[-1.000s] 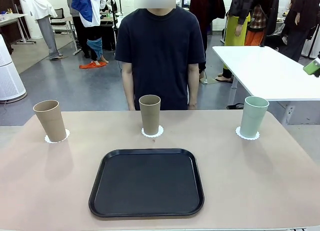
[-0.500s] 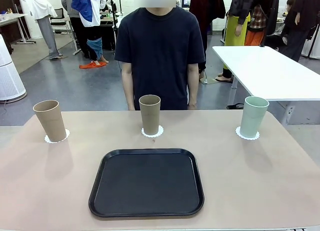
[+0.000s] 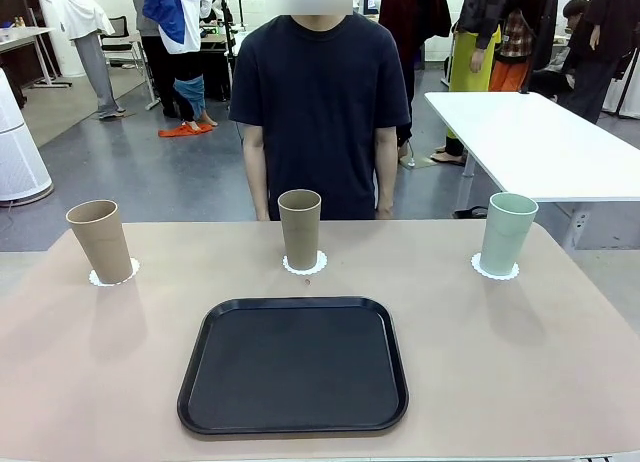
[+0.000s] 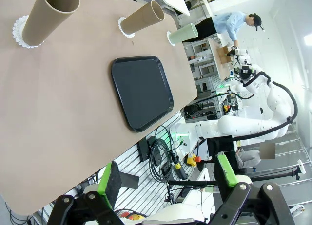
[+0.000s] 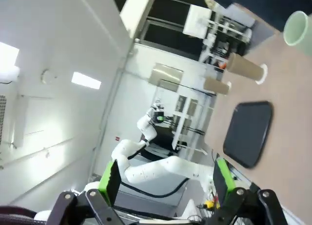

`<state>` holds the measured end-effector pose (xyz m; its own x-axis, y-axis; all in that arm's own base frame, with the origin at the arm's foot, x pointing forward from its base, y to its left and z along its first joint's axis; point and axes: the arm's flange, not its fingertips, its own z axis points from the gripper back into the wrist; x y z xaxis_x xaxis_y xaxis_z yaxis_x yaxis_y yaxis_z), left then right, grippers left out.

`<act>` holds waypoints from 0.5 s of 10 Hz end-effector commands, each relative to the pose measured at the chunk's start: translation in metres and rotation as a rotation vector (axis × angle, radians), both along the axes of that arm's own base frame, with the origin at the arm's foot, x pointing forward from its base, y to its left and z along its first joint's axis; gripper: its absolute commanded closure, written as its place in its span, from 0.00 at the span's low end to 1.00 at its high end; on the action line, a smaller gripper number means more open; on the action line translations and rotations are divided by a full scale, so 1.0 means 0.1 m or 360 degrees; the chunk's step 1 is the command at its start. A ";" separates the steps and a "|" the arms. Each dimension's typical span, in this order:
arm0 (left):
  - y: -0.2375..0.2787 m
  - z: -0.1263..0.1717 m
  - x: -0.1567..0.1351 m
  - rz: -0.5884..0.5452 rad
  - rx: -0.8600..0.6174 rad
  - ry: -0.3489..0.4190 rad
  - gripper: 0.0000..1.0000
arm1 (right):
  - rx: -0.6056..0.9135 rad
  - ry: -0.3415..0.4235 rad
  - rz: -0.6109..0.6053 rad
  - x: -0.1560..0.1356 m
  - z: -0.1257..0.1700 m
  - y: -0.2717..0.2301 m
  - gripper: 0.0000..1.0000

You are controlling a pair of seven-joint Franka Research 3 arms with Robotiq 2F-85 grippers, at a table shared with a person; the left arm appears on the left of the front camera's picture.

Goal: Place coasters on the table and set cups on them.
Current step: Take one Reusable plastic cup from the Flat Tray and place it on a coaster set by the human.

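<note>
On the beige table (image 3: 560,362), three cups (image 3: 299,228) stood on their coasters (image 3: 305,265). The right gripper (image 5: 163,178) was held high, clear of the cups; it and the left gripper (image 4: 168,178) were open and empty, so the task looked complete.

Robotics lab (white robot arms (image 4: 253,127))

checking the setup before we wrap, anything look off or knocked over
Nothing stands out. All three cups stand upright, each on its own coaster: left tan cup, middle tan cup, mint cup. The black tray lies flat on the table.
</note>
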<state>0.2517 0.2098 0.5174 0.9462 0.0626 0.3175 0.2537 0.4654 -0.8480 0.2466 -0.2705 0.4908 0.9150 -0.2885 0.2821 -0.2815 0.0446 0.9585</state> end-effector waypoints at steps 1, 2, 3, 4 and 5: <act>-0.01 0.01 -0.01 0.0005 0.0000 -0.0007 0.00 | -0.0212 0.0249 0.0143 0.04 0.29 0.10 0.00; -0.01 0.01 -0.01 0.0005 0.0000 -0.0007 0.00 | -0.0269 0.0293 0.0158 0.06 0.35 0.09 0.00; -0.01 0.01 -0.01 0.0005 0.0000 -0.0007 0.00 | -0.0316 0.0371 0.0178 0.10 0.38 0.11 0.00; -0.01 0.01 -0.01 0.0005 0.0000 -0.0007 0.00 | -0.0365 0.0474 0.0235 0.12 0.40 0.10 0.00; -0.01 0.01 -0.01 0.0005 0.0000 -0.0007 0.00 | -0.0247 0.0275 0.0134 0.06 0.36 0.09 0.00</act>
